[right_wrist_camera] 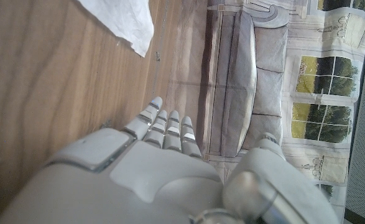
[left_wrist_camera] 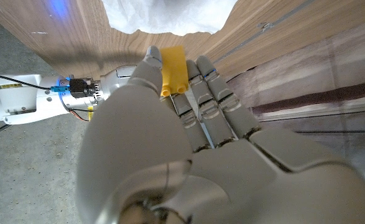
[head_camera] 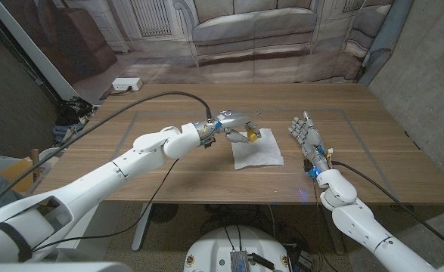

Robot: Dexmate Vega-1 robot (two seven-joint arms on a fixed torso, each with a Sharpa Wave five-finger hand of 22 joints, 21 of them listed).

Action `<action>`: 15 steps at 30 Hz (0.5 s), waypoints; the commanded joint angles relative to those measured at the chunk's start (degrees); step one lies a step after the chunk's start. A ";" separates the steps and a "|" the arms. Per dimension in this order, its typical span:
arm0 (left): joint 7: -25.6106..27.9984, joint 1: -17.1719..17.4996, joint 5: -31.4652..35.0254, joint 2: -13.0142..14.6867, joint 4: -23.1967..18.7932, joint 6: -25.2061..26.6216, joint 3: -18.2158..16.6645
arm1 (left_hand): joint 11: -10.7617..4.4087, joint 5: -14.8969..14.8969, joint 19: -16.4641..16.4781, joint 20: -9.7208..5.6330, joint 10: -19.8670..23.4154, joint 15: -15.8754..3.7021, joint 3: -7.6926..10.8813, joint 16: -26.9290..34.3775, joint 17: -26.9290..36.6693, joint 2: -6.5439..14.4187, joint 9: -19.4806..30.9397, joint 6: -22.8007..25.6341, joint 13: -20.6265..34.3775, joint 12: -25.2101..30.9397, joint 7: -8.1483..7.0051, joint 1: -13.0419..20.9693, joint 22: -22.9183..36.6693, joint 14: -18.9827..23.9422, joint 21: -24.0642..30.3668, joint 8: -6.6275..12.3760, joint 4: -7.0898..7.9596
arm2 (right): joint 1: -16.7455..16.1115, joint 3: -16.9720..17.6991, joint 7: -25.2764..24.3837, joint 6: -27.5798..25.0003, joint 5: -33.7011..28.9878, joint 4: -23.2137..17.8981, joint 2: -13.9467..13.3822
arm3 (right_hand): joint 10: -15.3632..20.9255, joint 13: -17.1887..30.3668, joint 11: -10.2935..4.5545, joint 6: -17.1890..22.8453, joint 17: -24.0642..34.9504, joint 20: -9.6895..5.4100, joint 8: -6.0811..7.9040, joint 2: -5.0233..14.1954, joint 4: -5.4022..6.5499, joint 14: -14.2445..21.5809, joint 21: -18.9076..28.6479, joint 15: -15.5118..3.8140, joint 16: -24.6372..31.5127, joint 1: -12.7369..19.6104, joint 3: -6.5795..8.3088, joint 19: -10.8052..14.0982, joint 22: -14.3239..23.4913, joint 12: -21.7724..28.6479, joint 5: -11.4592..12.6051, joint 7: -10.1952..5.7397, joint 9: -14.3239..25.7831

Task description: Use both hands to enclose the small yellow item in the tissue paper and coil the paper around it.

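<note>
A white tissue sheet (head_camera: 258, 149) lies spread on the wooden table near its middle. My left hand (head_camera: 235, 125) hovers over the sheet's far edge and pinches a small yellow block (head_camera: 253, 135) between thumb and fingers. The left wrist view shows the yellow block (left_wrist_camera: 173, 70) at the fingertips (left_wrist_camera: 202, 68), with the tissue sheet (left_wrist_camera: 170, 15) beyond it. My right hand (head_camera: 303, 133) stands to the right of the sheet, fingers straight and apart, holding nothing. The right wrist view shows the right hand (right_wrist_camera: 163, 134) and a corner of the tissue (right_wrist_camera: 123, 22).
The wooden table (head_camera: 169, 174) has a faint taped rectangle around the work area. A black cable (head_camera: 172, 96) arcs over the left arm. A white power strip (head_camera: 127, 85) lies on the table's far left corner.
</note>
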 commanded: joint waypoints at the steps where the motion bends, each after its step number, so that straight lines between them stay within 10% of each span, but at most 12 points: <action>1: -1.56 0.53 4.14 -0.13 -1.62 -0.82 0.53 | -0.80 0.37 -0.21 -1.11 0.86 -4.25 2.86 0.28 0.21 0.36 0.13 0.59 0.29 0.30 0.13 0.19 0.20 0.17 -0.12 0.30 2.45 | -0.39 0.21 0.30 -0.32 0.23 -0.37 -0.37 | -0.04 0.29 -0.17 0.20 0.11 0.02 0.24 0.66 -0.29 0.28 0.45 0.02 0.36 0.08 0.03 0.31 0.27 0.21 -0.11 0.08 0.14; 15: -3.22 -0.73 7.89 -0.64 0.06 -0.62 2.00 | -0.75 0.36 -0.46 -1.07 0.98 -4.26 3.06 0.30 0.21 0.32 0.08 0.66 0.32 0.20 0.17 0.00 0.24 0.26 -0.28 0.33 2.45 | -0.75 0.25 -0.75 -1.22 0.22 -0.78 -0.30 | -0.02 0.29 -0.16 0.23 0.12 0.05 0.25 0.73 -0.34 0.31 0.45 0.11 0.37 0.07 0.04 0.32 0.27 0.21 -0.13 0.09 0.14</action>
